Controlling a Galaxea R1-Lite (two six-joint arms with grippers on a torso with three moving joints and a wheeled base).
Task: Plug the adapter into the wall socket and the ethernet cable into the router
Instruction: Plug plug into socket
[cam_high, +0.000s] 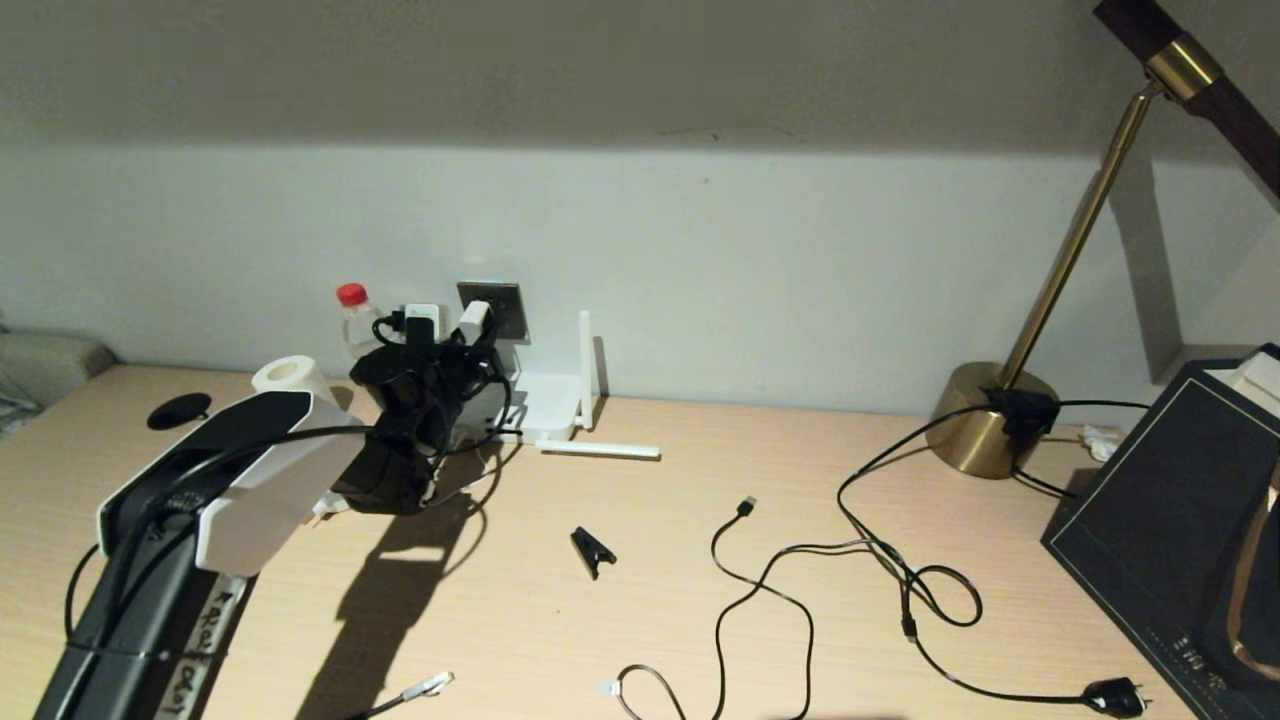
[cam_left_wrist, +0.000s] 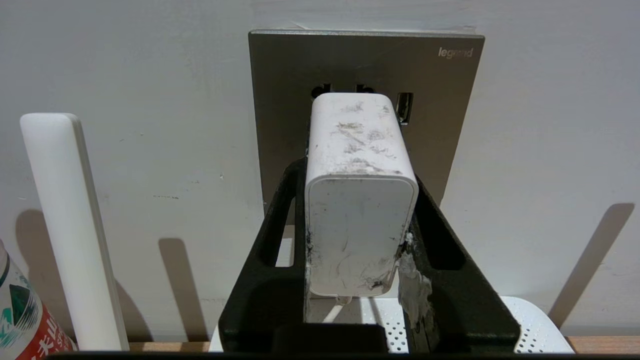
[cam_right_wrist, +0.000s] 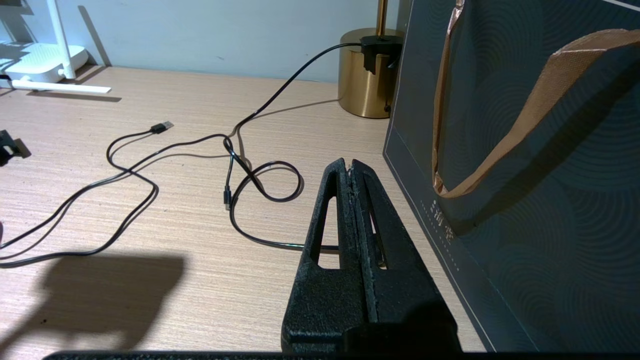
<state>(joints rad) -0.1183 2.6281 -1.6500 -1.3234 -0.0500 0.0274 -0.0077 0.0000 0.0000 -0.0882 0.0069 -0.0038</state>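
The dark grey wall socket (cam_high: 505, 305) (cam_left_wrist: 450, 125) sits on the wall above the white router (cam_high: 548, 405) (cam_left_wrist: 530, 325). My left gripper (cam_high: 455, 345) (cam_left_wrist: 357, 175) is shut on the white adapter (cam_high: 473, 320) (cam_left_wrist: 360, 225). Its front end is pressed against the socket face, and its thin white cord hangs below. The prongs are hidden. The ethernet cable's clear connector (cam_high: 428, 686) lies near the table's front edge. My right gripper (cam_right_wrist: 350, 162) is shut and empty, parked high over the table beside a dark bag.
An upright router antenna (cam_left_wrist: 75, 235) and a red-capped bottle (cam_high: 352, 310) stand left of the socket, beside a paper roll (cam_high: 290, 375). A black clip (cam_high: 592, 550), thin USB cable (cam_high: 745, 590), plug cord (cam_high: 1115, 695), brass lamp base (cam_high: 985, 415) and dark gift bag (cam_high: 1180, 500) occupy the table.
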